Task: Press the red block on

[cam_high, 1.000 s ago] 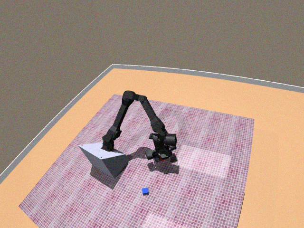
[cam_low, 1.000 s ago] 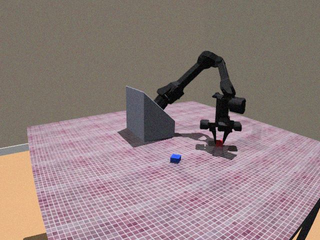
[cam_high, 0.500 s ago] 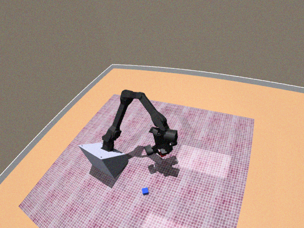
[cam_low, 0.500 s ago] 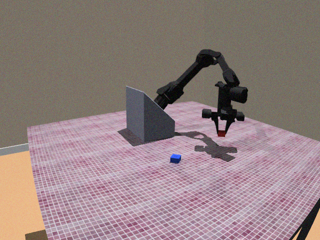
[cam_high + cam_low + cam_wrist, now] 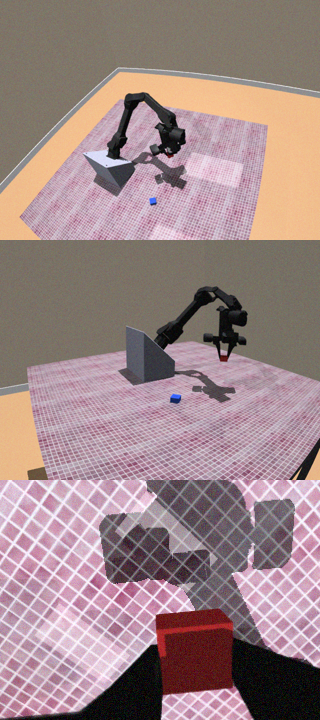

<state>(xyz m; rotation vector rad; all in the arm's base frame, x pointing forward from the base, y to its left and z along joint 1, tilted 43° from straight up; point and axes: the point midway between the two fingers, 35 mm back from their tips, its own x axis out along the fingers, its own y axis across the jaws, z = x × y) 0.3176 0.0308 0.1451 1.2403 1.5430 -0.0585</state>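
While I watched from my station, the jaws [image 5: 169, 152] [image 5: 223, 357] stood partly closed, well short of their full spread, with the red block [image 5: 170, 155] [image 5: 223, 358] [image 5: 196, 657] pinched between them. One finger pressed on each of two opposite sides, and the block hung in the air at the very tips, its lower part reaching a little past them. I saw no tilt worth worrying about in the exterior view.

The block looked to me small, light and stiff, unlikely to dent or break under the squeeze. Its plain flat sides seemed a fair place to hold, though perhaps a little slick, and I judged that a firm push downward might make it slide up between the fingers. Keeping the grip square on those two sides and leaving the underside free seemed right for the pressing.

Further out, the blue block [image 5: 152, 200] [image 5: 175, 398] sat on the table [image 5: 206, 206] [image 5: 155, 441], well apart from the red one and on the near side of the arm's shadow in the exterior view. The arm [image 5: 157, 108] [image 5: 191, 311] arched over from its grey stand [image 5: 120, 175] [image 5: 157, 364]. I counted one red block, one blue block, one arm and one stand.
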